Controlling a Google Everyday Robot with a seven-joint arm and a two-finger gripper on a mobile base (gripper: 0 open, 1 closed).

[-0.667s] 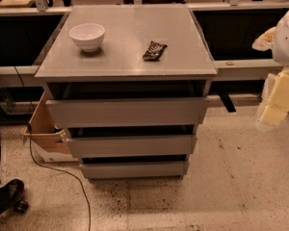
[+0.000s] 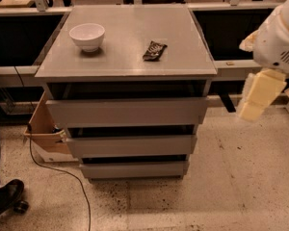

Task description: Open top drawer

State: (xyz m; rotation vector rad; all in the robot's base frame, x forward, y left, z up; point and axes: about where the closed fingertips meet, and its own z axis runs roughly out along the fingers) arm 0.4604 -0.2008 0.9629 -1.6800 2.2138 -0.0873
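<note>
A grey cabinet top [image 2: 125, 61] is carrying a white bowl [image 2: 87, 36] and a dark snack wrapper [image 2: 154, 50], standing over a speckled floor [image 2: 231, 177]. The wide matte-grey top drawer [image 2: 125, 111] is sitting directly beneath. The cream gripper [image 2: 251, 109] is hanging right of the cabinet, touching nothing; its opening cannot be told.

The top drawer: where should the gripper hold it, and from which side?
Probably the upper edge of the top drawer, coming from the front: its face is flat with no handle, and a dark gap under the cabinet top leaves that edge free. The gripper hangs at the picture's right, apart from it.
</note>
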